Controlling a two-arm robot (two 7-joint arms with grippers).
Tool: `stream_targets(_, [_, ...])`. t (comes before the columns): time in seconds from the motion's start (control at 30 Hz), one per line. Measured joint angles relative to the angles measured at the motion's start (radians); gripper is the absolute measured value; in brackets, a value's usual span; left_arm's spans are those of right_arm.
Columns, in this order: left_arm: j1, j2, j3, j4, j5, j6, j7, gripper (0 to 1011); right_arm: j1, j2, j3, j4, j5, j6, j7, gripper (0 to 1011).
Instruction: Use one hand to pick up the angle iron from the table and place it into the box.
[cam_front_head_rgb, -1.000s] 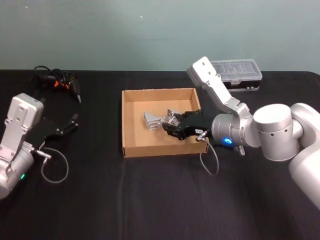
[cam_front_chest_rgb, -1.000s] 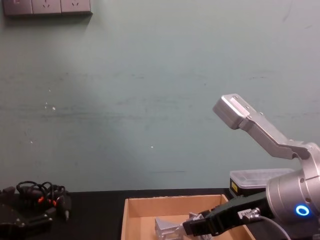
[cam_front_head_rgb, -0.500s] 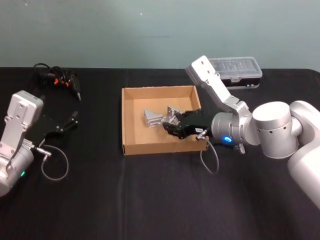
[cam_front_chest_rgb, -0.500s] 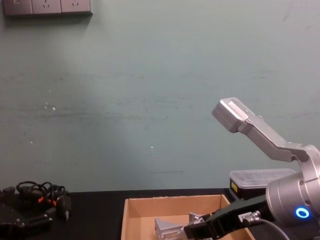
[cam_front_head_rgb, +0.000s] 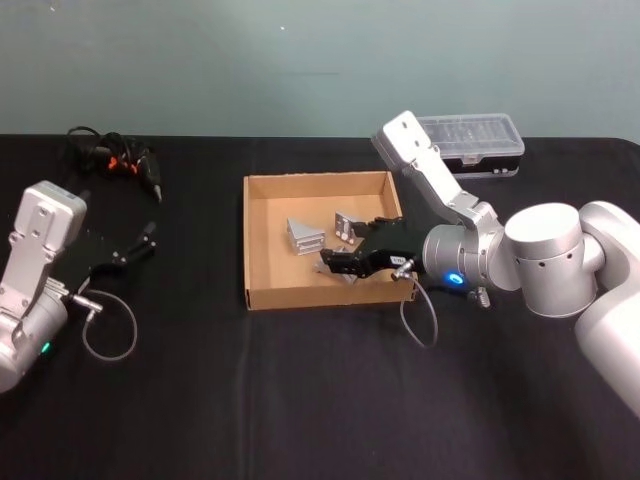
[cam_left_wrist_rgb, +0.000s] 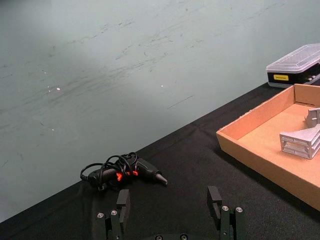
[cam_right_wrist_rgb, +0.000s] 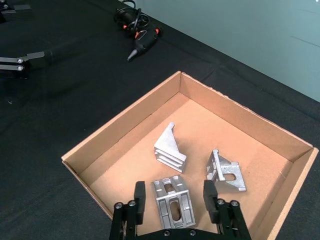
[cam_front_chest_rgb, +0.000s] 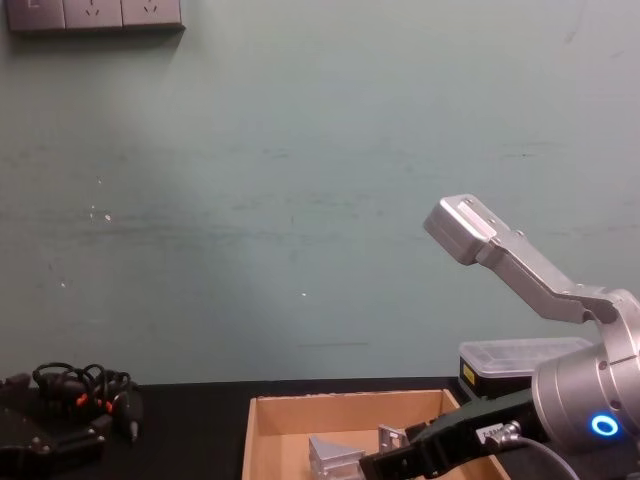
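Observation:
The tan cardboard box (cam_front_head_rgb: 315, 184) sits mid-table, and three silver angle irons lie on its floor. In the right wrist view one angle iron (cam_right_wrist_rgb: 172, 201) rests flat between the spread fingers of my right gripper (cam_right_wrist_rgb: 174, 197), which is open and not touching it. The other two angle irons (cam_right_wrist_rgb: 170, 148) (cam_right_wrist_rgb: 225, 168) lie farther in. From the head view my right gripper (cam_front_head_rgb: 333, 262) hangs low over the box's front half, in front of the two angle irons (cam_front_head_rgb: 305, 236) (cam_front_head_rgb: 346, 226). My left gripper (cam_front_head_rgb: 147, 244) is parked open at the table's left.
A black case with a clear lid (cam_front_head_rgb: 478, 146) stands behind the box at the back right. A black and orange tool with a coiled cable (cam_front_head_rgb: 118, 160) lies at the back left. The black table (cam_front_head_rgb: 300, 400) stretches bare in front of the box.
My right gripper has lowered toward the box's front half and opened. The angle iron it held now lies on the box floor. The left arm stayed put.

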Motion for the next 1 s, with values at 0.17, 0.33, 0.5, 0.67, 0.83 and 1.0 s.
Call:
stream_targets(0.17, [0.000, 0.000, 0.000, 0.000, 0.000, 0.000, 0.000, 1011, 0.000, 0.000, -0.001, 0.000, 0.001, -0.001, 0.000, 846])
stream_targets(0.33, [0.000, 0.000, 0.000, 0.000, 0.000, 0.000, 0.000, 1011, 0.000, 0.001, -0.001, -0.001, 0.001, -0.001, 0.000, 971])
stream_targets(0.5, [0.000, 0.000, 0.000, 0.000, 0.000, 0.000, 0.000, 1011, 0.000, 0.001, -0.001, -0.001, 0.002, -0.001, 0.000, 1003])
stream_targets(0.67, [0.000, 0.000, 0.000, 0.000, 0.000, 0.000, 0.000, 1011, 0.000, 0.001, -0.001, -0.001, 0.002, -0.001, 0.000, 1003])
stream_targets(0.83, [0.000, 0.000, 0.000, 0.000, 0.000, 0.000, 0.000, 1011, 0.000, 0.001, -0.001, -0.001, 0.002, -0.001, -0.001, 1003])
stream_targets(1.0, [0.000, 0.000, 0.000, 0.000, 0.000, 0.000, 0.000, 1011, -0.012, 0.001, 0.005, -0.022, -0.023, -0.015, -0.018, 1003])
